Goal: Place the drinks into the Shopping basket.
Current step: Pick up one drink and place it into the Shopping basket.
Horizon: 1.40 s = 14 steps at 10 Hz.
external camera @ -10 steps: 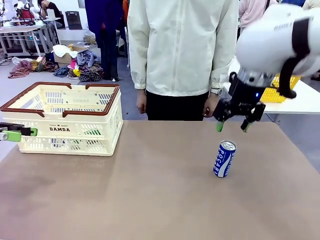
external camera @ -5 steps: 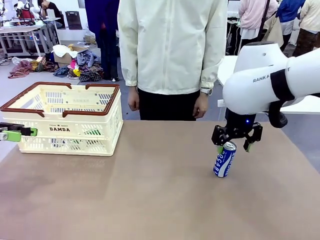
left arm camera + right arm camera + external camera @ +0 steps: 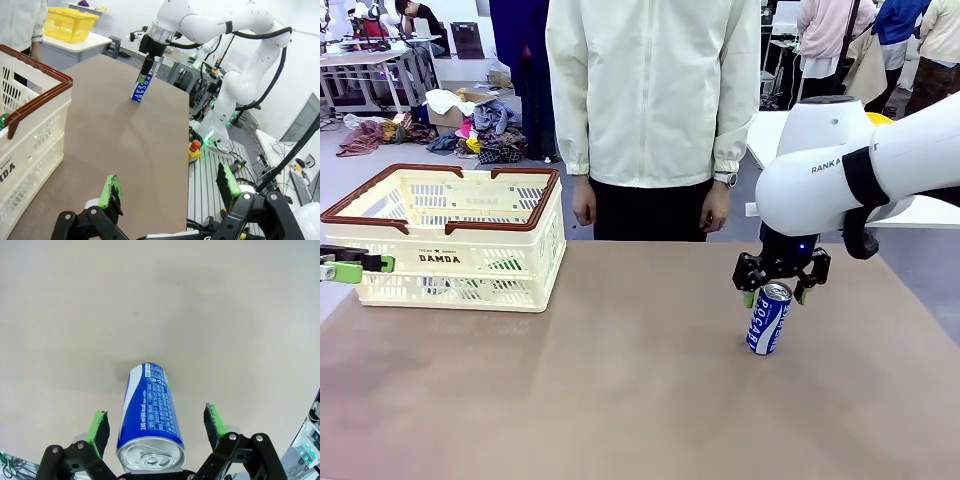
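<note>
Blue-and-white drink can (image 3: pixel 768 318) stands upright on the brown table (image 3: pixel 620 400), directly beneath the right gripper (image 3: pixel 774 296). The gripper's two green pads sit spread on either side of the can's silver top, with a gap showing between each pad and the can wall; nothing is clamped. In the right wrist view the can (image 3: pixel 149 420) rises between the two green-padded fingers (image 3: pixel 100 426), its lid nearest the camera and its base resting on the table farther off, roughly midway between the pads of the right gripper (image 3: pixel 156 426).

Well away from this gripper, toward the robot's left, sits the cream lattice Shopping basket (image 3: pixel 380 210) with its reddish-brown rim and the print "DAMDA" on its side. Through the lattice a green object (image 3: pixel 505 265) shows low inside; whether it is a can cannot be told.

The left gripper (image 3: pixel 365 266) hangs just beside the near left wall of the basket, fingers pointing past it. In the left wrist view its green pads stand wide apart over the table edge, the left gripper (image 3: pixel 170 187) holding nothing; the basket wall (image 3: pixel 30 130) lies to one side and the can (image 3: pixel 140 87) stands far ahead under the other arm.

A person in a pale jacket (image 3: pixel 650 90) stands beyond the right gripper at the far table edge, both hands hanging down.
</note>
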{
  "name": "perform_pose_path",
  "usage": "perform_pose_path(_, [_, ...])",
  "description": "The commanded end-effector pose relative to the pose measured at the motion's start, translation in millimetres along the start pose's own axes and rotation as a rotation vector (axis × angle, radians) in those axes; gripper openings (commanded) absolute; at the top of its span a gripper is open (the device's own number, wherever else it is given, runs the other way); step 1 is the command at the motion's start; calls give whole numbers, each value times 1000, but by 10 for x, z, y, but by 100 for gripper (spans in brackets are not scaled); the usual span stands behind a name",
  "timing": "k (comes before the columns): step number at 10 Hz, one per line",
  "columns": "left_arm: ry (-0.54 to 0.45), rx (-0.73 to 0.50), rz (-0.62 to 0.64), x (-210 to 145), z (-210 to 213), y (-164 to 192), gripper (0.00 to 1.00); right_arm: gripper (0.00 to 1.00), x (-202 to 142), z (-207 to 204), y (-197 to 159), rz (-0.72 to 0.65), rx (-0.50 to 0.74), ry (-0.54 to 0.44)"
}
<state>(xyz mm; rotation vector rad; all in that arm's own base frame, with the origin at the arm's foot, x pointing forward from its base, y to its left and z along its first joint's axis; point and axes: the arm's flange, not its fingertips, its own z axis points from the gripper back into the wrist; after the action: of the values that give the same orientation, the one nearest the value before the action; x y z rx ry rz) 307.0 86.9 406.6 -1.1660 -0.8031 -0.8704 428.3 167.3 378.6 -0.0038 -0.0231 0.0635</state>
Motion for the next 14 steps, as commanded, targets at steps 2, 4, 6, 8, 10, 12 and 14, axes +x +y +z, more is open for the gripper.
perform_pose_path(2, [5,-12,-16,-25,23,-31,100,81,27,7,38,17,62,8])
perform_pose_path(4, [5,-12,-16,-25,23,-31,100,0,18,24,44,15,58,62])
perform_pose_path(6, [5,-12,-16,-25,23,-31,100,0,0,39,49,-2,54,102])
perform_pose_path(8, [5,-12,-16,-25,23,-31,100,0,3,31,59,-2,59,105])
perform_pose_path(10, [5,-12,-16,-25,23,-31,100,0,-11,91,27,6,66,101])
perform_pose_path(12, [5,-12,-16,-25,23,-31,100,0,-30,392,-95,17,106,108])
perform_pose_path(14, [5,-12,-16,-25,23,-31,100,0,22,935,-73,35,180,178])
